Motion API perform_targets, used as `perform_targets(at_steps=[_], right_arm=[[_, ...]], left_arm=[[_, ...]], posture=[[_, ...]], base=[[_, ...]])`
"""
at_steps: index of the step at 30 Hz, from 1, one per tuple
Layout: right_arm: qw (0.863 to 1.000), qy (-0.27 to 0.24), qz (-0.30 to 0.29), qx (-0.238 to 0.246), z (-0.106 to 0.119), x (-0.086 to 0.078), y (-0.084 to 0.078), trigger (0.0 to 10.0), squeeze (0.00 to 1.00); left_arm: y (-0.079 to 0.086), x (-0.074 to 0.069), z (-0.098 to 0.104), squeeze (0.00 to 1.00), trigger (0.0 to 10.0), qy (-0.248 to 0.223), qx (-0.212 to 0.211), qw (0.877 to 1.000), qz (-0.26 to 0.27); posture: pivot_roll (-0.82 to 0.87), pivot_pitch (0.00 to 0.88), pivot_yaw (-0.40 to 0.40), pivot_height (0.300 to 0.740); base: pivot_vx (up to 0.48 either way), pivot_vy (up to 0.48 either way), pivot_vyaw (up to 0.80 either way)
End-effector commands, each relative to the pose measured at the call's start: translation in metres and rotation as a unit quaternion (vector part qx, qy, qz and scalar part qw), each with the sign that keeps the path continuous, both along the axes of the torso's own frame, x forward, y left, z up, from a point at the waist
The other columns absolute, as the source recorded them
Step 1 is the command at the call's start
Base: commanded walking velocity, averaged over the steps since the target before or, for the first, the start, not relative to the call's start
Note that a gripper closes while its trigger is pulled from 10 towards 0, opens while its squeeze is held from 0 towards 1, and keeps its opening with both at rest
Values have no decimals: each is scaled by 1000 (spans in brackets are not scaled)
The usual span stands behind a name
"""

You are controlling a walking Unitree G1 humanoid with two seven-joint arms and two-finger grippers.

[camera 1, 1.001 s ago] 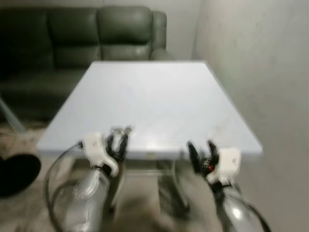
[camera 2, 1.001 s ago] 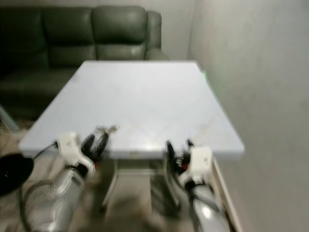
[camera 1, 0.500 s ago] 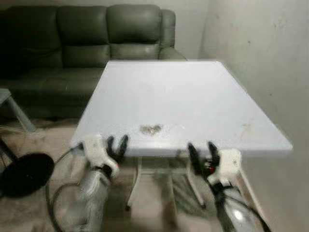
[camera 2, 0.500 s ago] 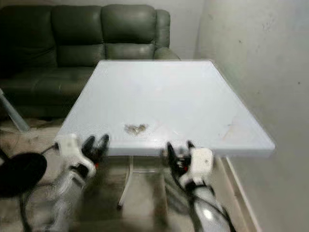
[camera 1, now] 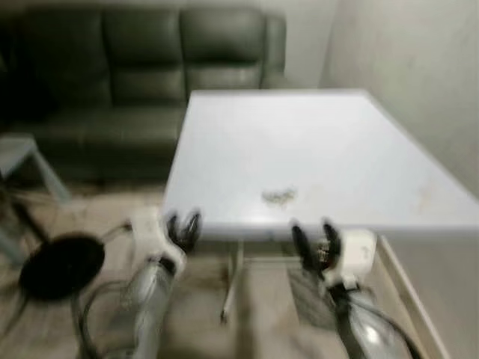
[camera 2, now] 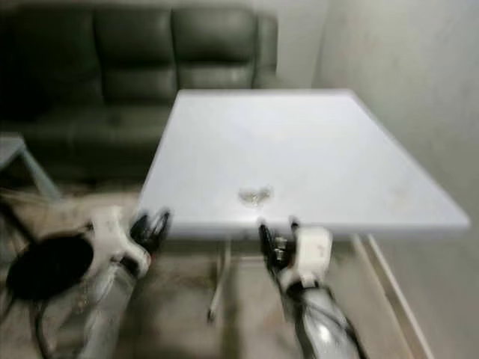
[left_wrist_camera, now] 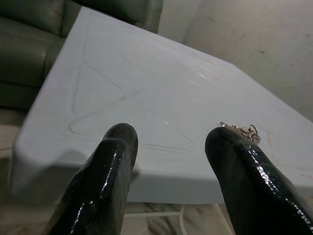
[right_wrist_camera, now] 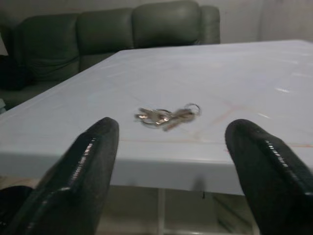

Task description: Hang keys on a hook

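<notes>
Silver-toned keys (right_wrist_camera: 166, 116), a small bunch on rings, lie flat on the pale worktop (camera 1: 314, 142) close to its near edge; in the left eye view we see them just below the centre of the frame, and in the right wrist view at mid-frame, framed between two black fingers (right_wrist_camera: 73, 181). We note that nothing touches the bunch.

We find the right gripper (camera 1: 315, 241) in the lower centre-right of the left eye view, held in front of the worktop's near edge and a little below the keys in the frame, its jaws spread well apart and holding nothing. We find the left gripper (camera 1: 183, 228) at lower centre-left, off the worktop's near left corner, jaws likewise parted and empty; its wrist view places the keys (left_wrist_camera: 240, 130) at right of centre, beyond one fingertip. Both silver forearms run down to the bottom edge of the frame.

We see the worktop's thin metal legs (camera 1: 233, 278) below its near edge. A dark leather sofa (camera 1: 142, 67) fills the upper left, behind the worktop's far side. A plain light wall (camera 1: 419, 67) occupies the upper right, running alongside the worktop. At the left edge we see the corner of a small pale table (camera 1: 22, 149), and beneath it, at middle left, a round black object (camera 1: 61, 265) on the floor. Both eye views are blurred.
</notes>
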State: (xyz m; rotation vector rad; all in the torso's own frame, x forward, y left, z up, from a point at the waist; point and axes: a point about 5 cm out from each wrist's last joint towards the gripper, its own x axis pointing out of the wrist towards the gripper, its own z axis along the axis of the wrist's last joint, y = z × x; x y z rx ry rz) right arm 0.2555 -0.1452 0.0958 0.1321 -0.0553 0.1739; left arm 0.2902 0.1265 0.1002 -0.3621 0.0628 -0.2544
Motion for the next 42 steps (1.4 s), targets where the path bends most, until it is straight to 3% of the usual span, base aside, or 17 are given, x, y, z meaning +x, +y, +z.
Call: perform_targets(at_steps=[1, 18, 29, 30, 42], right_arm=[[1000, -1, 9, 3, 1, 1, 6, 10000, 1000], [1000, -5, 15, 12, 3, 1, 3, 10000, 1000], [1000, 3, 13, -7, 2, 2, 2, 10000, 1000], [1000, 4, 15, -12, 1, 3, 2, 10000, 0], [999, -5, 48, -17, 9, 7, 12, 10000, 0]], left_arm=[[7, 0, 1, 0, 10000, -1, 9, 1000, 13], [5, -1, -2, 0, 10000, 5, 19, 1000, 14], [4, 0, -3, 0, 10000, 8, 24, 1000, 12], [3, -1, -3, 0, 10000, 9, 26, 1000, 9], [0, -1, -4, 0, 10000, 11, 22, 1000, 5]], posture=[[9, 0, -25, 740], [8, 0, -27, 740], [10, 0, -28, 740], [9, 0, -27, 740], [11, 0, -29, 740]], base=[[0, 0, 0], [0, 0, 0], [0, 0, 0], [0, 0, 0], [0, 0, 0]])
